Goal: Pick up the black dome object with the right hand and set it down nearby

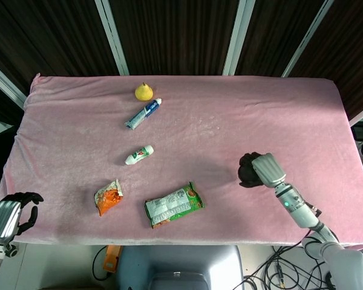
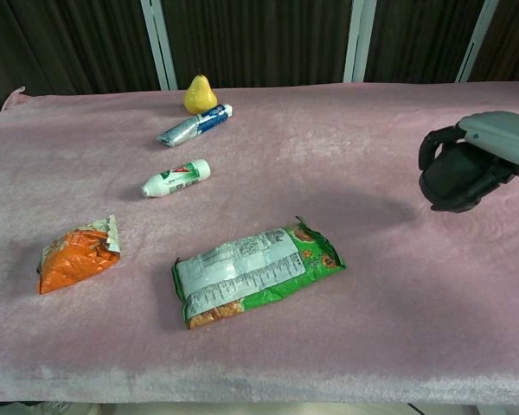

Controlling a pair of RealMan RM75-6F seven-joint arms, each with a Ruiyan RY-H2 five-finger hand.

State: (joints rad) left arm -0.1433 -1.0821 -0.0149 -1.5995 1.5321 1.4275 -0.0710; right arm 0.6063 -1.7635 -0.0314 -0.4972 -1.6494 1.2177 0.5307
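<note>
The black dome object [image 2: 450,177] is being held by the right hand [image 2: 467,169], whose fingers [image 2: 432,145] are curled around it from above, so the picking part is judged to be done. The object is sitting directly under the palm, low over the pink table cloth [image 2: 346,147], or perhaps already touching it; this cannot be told from either view. What is left is judged to be the opening of the fingers and the lifting away of the hand. The dome is looking round, so no clear long axis is being shown; which way its flat side is facing is being hidden by the hand. The left hand [image 1: 12,208], far to the left, is holding nothing, with loosely curled fingers.
</note>
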